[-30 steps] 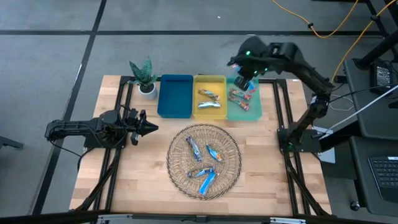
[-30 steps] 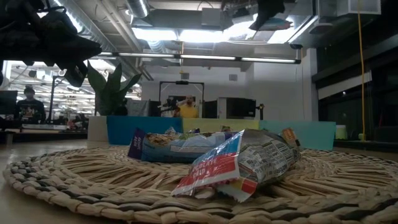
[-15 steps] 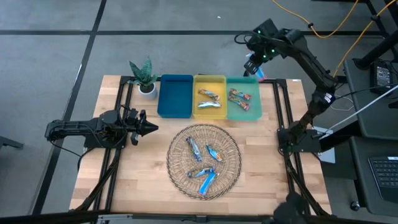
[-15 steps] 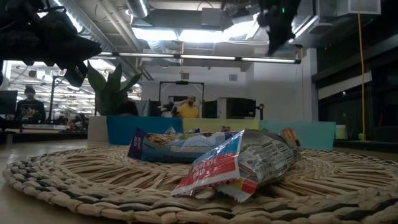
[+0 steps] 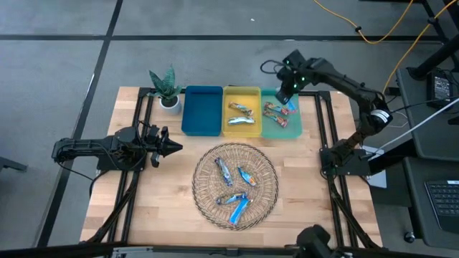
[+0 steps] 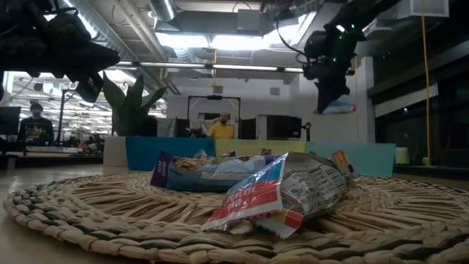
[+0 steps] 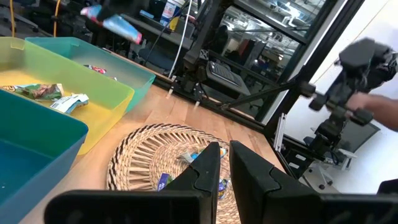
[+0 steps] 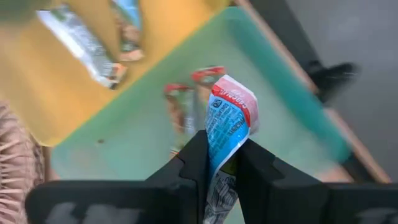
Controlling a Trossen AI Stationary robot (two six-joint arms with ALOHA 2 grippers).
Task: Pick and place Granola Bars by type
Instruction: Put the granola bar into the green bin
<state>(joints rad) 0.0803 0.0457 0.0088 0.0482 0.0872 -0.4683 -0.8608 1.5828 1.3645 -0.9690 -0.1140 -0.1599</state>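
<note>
My right gripper hangs over the far right corner of the green tray, shut on a blue, red and white granola bar. In the low view it is well above the trays, with the bar under it. Two multicolour bars lie in the green tray and two silvery ones in the yellow tray. Several blue bars rest on the woven mat. My left gripper waits shut near the table's left side, level above the wood. My right gripper pinches the bar between its two fingers, which come at it from above, pointing down. The wrapper's red and white end sticks out past the fingertips. The bar is lifted clear, over the green tray.
The blue tray stands left of the yellow one at the far edge. A small potted plant is at the far left corner. Bare wood lies left and right of the mat. A person shows in the room behind.
My right gripper swung out beyond the table's far edge, then came back over the green tray's far right corner. It has come down throughout, still shut on the bar, which now shows below it in the low view.
</note>
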